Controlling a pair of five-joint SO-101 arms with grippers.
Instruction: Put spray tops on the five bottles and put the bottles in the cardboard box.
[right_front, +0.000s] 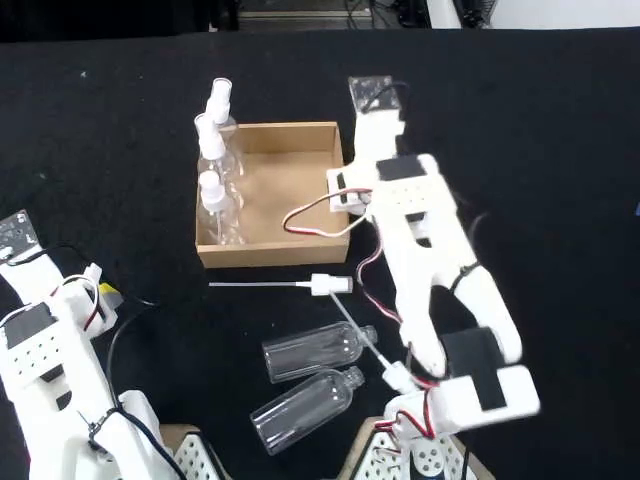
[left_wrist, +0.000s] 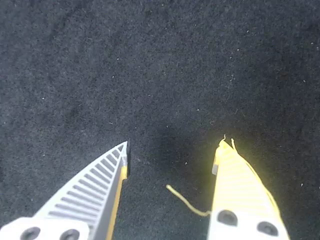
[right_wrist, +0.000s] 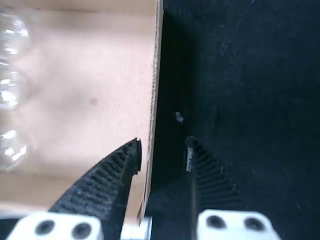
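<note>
The right gripper (right_wrist: 162, 150), spread, straddles a side wall of the cardboard box (right_front: 275, 254). The left gripper (left_wrist: 172, 152) hangs spread above the table (left_wrist: 150, 60). Three spray-topped bottles (right_front: 222, 165) stand inside the box.

A robotics lab bench, by the look of it: a table (right_front: 560, 150) draped in black cloth carries a white plastic left arm (right_front: 50, 370) and right arm (right_front: 420, 230) with bare red and white wires (right_front: 296, 211), and loose cables (right_front: 365, 12) trail beyond its far edge
</note>
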